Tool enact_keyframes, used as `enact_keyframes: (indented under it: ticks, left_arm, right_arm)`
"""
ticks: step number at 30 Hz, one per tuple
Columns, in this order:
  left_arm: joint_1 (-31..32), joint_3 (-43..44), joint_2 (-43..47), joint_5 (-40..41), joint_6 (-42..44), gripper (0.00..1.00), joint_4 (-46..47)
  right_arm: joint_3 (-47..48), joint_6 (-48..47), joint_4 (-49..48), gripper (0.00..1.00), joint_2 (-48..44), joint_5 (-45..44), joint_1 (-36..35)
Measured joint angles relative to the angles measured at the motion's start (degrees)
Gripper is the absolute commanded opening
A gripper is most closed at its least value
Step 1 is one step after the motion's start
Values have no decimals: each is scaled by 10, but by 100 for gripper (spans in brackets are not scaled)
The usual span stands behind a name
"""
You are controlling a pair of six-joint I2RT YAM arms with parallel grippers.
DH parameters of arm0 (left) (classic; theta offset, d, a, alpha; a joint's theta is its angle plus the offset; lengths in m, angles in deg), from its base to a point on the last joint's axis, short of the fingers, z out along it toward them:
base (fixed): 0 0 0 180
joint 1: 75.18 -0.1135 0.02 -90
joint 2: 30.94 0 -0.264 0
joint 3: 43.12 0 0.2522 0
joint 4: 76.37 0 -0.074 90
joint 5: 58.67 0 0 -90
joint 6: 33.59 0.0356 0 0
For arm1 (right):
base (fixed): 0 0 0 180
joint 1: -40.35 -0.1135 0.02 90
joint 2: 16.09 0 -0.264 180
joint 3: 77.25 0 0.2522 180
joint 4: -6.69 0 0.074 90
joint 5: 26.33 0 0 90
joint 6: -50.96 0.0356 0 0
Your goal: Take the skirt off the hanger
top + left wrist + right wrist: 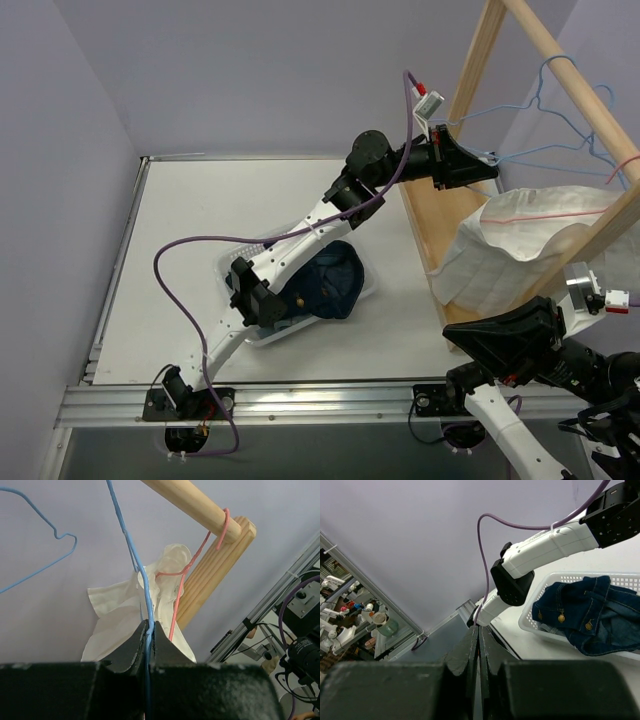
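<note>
A white skirt (520,245) hangs bunched on a pink-red wire hanger (560,213) at the right end of the wooden rack (560,50). My left gripper (490,165) reaches up to the rack and is shut on the wire of a blue hanger (565,148). In the left wrist view the blue hanger (142,580) runs up from between the closed jaws of the left gripper (149,625), across the front of the skirt (120,610). The red hanger (177,610) hooks over the rod (190,502). My right gripper (455,335) sits high, near the rack, shut and empty.
A white basket (235,265) on the table holds a dark denim garment (330,285), and the left arm passes over it. In the right wrist view the basket (540,615) and denim (590,615) lie beyond the shut right gripper (478,630). A second blue hanger wire (50,560) hangs at the left.
</note>
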Motion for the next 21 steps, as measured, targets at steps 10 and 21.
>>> enact_keyframes:
  ticks: [10, 21]
  left_arm:
    - [-3, 0, -10, 34, -66, 2, 45]
    - [10, 1, -29, -23, -37, 2, 79]
  right_arm:
    - [-3, -5, 7, 0, 0, -3, 1]
    - [-16, -5, 14, 0, -7, -5, 5]
